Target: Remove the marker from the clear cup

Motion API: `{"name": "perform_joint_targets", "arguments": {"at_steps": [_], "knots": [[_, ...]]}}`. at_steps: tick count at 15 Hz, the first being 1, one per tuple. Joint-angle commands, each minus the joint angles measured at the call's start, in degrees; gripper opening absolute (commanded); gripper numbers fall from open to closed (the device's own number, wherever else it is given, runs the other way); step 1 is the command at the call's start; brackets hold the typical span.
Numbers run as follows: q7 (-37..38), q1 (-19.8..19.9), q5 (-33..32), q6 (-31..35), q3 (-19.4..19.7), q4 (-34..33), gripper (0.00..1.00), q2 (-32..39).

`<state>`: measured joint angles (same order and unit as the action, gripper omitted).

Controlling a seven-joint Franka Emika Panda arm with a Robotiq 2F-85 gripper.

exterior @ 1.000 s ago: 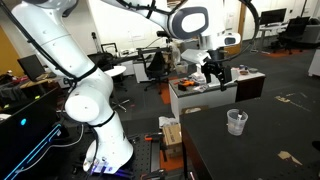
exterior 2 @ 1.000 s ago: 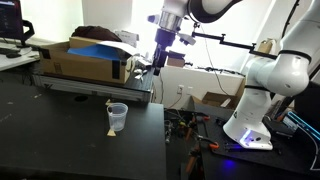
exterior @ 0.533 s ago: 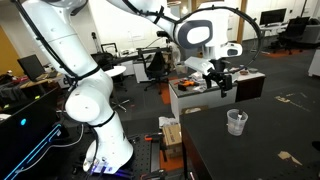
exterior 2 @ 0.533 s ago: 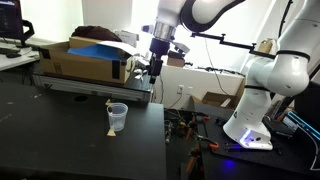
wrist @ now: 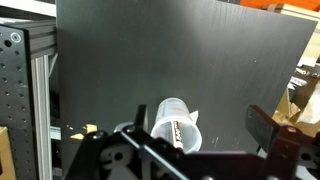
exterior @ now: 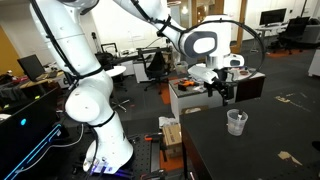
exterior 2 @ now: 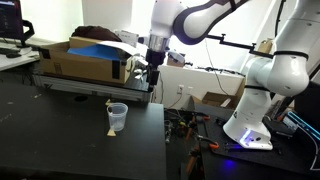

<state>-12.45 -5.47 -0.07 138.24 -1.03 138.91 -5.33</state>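
The clear cup (exterior: 237,122) stands upright on the black table (exterior: 270,150); it also shows in an exterior view (exterior 2: 117,118) and in the wrist view (wrist: 175,122). The marker (wrist: 177,129) leans inside the cup, dark with a lighter labelled section; its tip pokes above the rim in an exterior view (exterior 2: 109,104). My gripper (exterior: 224,92) hangs in the air above and to the side of the cup, apart from it, and also shows in an exterior view (exterior 2: 152,76). In the wrist view the gripper (wrist: 200,118) is open and empty, its fingers on either side of the picture.
A cardboard box with a blue top (exterior 2: 85,58) rests on an aluminium frame (exterior 2: 95,88) behind the table. A white cabinet (exterior: 195,98) stands beyond the table edge. The robot base (exterior: 100,130) and floor cables lie off the table's side.
The arm has moved the gripper down, closer to the cup. The cup and marker have not moved.
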Motion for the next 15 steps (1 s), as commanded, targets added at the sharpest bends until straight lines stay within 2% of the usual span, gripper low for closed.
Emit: {"name": "perform_joint_targets", "arguments": {"at_steps": [1, 5, 8, 11, 15], "knots": [[0.6, 0.6, -0.6, -0.1, -0.7, -0.4, 1.00, 0.6], [-0.7, 0.9, -2.0, 1.6, -0.5, -0.5, 1.00, 0.7], [-4.8, 0.6, -0.4, 5.3, -0.4, -1.5, 1.00, 2.7], [-10.0, 0.2, 4.1, 9.9, -0.4, -1.9, 1.00, 5.0], [-17.8, 0.3, 13.9, 15.7, -1.8, -2.8, 1.00, 8.9]]}}
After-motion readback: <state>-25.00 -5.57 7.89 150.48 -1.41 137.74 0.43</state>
